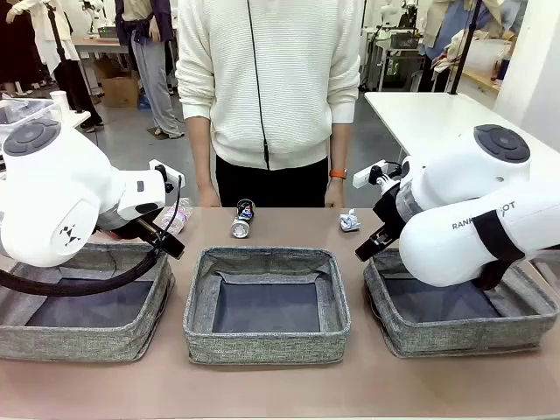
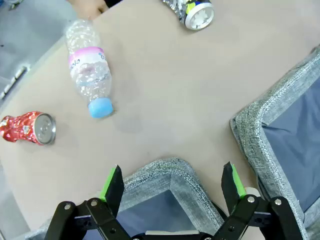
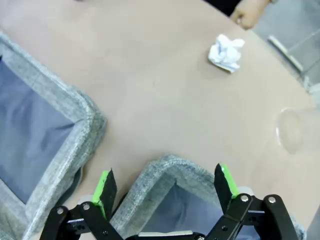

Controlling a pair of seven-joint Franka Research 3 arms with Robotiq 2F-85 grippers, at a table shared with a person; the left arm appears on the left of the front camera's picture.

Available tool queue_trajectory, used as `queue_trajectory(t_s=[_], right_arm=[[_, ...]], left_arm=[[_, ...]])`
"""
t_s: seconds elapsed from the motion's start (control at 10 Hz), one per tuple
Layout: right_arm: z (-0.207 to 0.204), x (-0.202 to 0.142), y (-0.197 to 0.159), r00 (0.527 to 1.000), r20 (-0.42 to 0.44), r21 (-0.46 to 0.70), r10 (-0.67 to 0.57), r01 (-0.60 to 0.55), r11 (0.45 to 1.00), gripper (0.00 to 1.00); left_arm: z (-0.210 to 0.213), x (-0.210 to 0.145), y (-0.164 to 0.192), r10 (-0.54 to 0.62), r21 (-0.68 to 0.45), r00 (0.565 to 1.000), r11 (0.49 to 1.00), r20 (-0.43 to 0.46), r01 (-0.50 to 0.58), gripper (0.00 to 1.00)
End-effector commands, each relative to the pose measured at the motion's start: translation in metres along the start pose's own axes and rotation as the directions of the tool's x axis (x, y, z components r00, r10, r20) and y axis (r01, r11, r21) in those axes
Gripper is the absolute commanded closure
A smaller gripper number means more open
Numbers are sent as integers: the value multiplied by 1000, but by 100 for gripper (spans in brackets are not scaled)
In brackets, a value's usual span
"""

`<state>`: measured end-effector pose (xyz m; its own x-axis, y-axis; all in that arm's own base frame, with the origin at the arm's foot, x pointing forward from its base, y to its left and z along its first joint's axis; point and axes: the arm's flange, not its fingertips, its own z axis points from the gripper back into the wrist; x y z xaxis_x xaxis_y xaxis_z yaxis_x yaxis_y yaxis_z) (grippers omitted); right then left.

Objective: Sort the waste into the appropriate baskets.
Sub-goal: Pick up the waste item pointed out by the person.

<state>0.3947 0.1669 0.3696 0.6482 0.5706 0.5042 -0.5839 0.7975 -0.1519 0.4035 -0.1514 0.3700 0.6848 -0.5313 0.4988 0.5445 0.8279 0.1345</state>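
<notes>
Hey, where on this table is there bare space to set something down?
Bare tabletop lies between the dark blue-black can and the crumpled white paper ball, and along the near edge before the three grey fabric baskets. Crowded: the far left, around the clear blue-capped bottle and dented red can.

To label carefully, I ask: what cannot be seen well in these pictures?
Front view: the white left arm covers most of the clear blue-capped plastic bottle.
Left wrist view: the top edge cuts the dark blue-black metal can.
Right wrist view: the clear plastic cup is too faint to judge.
</notes>
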Motion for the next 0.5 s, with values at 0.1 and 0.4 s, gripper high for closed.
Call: queue_trajectory(t_s=[0.1,0.4], right_arm=[[0,0,0,1000,0,0,0,0,1000,0],[0,0,0,1000,0,0,0,0,1000,0]], left_arm=[[0,0,0,0,0,1000,1000,0,0,0],[0,0,0,0,0,1000,1000,0,0,0]])
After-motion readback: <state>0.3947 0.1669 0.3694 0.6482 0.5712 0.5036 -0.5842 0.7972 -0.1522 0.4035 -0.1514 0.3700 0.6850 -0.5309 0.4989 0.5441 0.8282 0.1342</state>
